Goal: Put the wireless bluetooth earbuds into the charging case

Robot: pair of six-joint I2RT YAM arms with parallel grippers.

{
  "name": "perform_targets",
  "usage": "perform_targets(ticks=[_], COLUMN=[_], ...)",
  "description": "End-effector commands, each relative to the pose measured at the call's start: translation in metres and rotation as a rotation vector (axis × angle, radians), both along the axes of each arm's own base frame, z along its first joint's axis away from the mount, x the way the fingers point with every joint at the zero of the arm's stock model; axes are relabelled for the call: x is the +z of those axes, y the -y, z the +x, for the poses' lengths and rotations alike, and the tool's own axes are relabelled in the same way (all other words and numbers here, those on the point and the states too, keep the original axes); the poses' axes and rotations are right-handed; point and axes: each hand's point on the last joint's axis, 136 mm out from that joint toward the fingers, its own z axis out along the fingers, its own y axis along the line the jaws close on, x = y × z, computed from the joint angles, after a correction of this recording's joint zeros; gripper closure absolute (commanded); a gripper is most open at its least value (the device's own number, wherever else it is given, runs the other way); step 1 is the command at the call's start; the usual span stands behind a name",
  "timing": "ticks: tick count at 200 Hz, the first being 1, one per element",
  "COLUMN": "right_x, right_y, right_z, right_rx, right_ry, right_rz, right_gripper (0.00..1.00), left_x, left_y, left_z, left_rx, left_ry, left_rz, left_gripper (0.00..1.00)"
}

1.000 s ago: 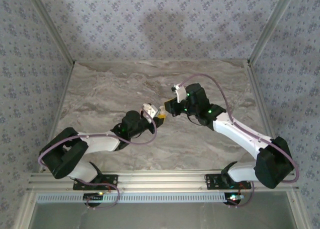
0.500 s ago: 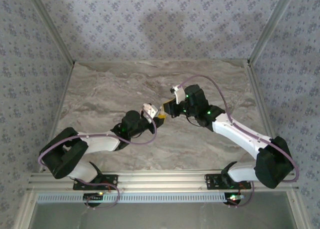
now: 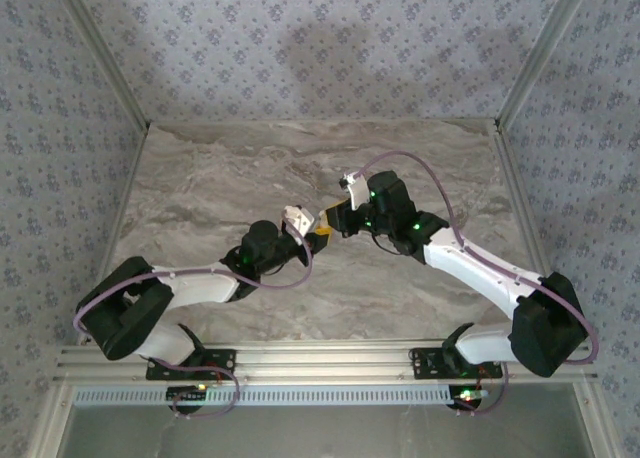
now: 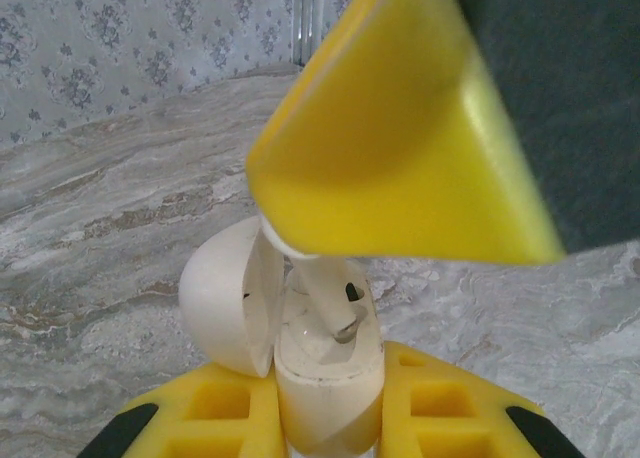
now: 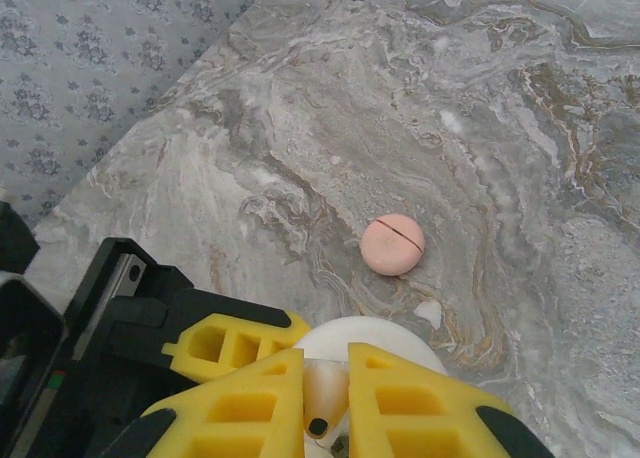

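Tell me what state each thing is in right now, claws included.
whitish round plastic clamshell case: open, held in left gripper.
whitish plastic stemmed earbud: pinched by right gripper, end inside the open case.
left gripper: shut on the case.
right gripper: shut on the earbud.
salmon-pink round disc: lying loose on marble table.

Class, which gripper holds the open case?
The left gripper: the open case is clamped in it, whereas the right gripper pinches an earbud.
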Motion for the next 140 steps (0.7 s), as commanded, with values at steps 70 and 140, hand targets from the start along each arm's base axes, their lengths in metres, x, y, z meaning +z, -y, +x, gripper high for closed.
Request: perform_targets(ticks=[70, 140], right_x=[0.001, 0.002], right_y=[0.005, 0.000], right_z=[-0.011, -0.020], right_rx=[0.013, 0.056], right_ry=[0.061, 0.084], right_rz=[-0.033, -0.042], right_gripper=[0.85, 0.85], left_x=[0.029, 0.033], left_y=[-0.001, -0.001], left_z=[0.004, 0.003], left_rx=[0.020, 0.018], left_ry=[0.036, 0.042], left_rz=[-0.080, -0.090], left_gripper=[0.90, 0.90])
